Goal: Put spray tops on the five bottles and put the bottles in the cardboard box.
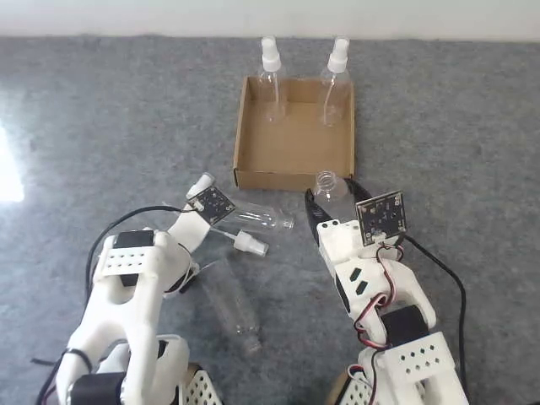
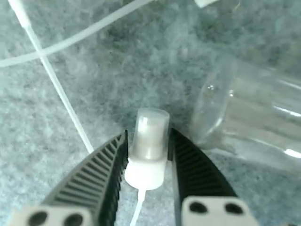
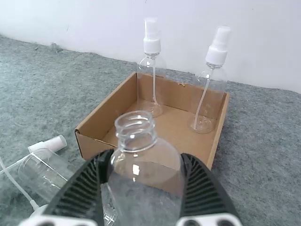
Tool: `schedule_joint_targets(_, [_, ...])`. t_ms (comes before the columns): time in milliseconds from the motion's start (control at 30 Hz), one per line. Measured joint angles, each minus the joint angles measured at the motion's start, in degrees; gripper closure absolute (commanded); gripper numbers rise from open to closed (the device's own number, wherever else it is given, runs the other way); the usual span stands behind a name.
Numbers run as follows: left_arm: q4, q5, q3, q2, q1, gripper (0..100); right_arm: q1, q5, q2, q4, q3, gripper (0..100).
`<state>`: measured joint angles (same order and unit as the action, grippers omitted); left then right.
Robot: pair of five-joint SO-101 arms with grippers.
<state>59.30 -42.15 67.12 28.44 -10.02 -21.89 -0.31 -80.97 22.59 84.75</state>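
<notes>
With a spray top (image 2: 149, 155) between its part-open fingers, our left gripper (image 2: 148, 133) works at centre-left of the high view. Our right gripper (image 3: 146, 158) clamps an uncapped bottle (image 3: 137, 129) upright, just below the cardboard box (image 1: 291, 179). There we see two capped bottles (image 1: 272, 84) standing at upper centre.

I'm looking at a grey, fuzzy felt-like mat (image 1: 76, 118) spread right across the tabletop. Along its far edge I see a plain white wall (image 1: 126, 15). A bright patch of glare (image 1: 7, 173) sits on the mat at the high view's left edge.
</notes>
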Motion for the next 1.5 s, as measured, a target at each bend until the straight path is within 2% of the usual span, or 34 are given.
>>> schedule_joint_targets(200, [0.0, 0.1, -0.4, -1.3, 0.3, 92, 0.0, 0.0, 0.0, 0.0, 0.0, 99.2])
schedule_joint_targets(333, [1.5, 0.6, -4.9, -7.6, 0.3, 93, 0.0, 0.0, 0.0, 0.0, 0.0, 99.2])
schedule_joint_targets(467, [4.1, 0.6, -10.6, -14.7, 0.2, 99, 0.0, 0.0, 0.0, 0.0, 0.0, 99.2])
schedule_joint_targets(833, [7.2, 0.6, -14.4, -17.7, 0.4, 99, 0.0, 0.0, 0.0, 0.0, 0.0, 99.2])
schedule_joint_targets(967, [12.5, 1.1, -15.3, -12.8, 0.3, 99, 0.0, 0.0, 0.0, 0.0, 0.0, 99.2])
schedule_joint_targets(1167, [20.4, 5.5, -19.7, -2.4, 0.3, 99, 0.0, 0.0, 0.0, 0.0, 0.0, 99.2])
schedule_joint_targets(1500, [26.2, 11.5, -28.7, 4.4, 0.3, 99, 0.0, 0.0, 0.0, 0.0, 0.0, 99.2])
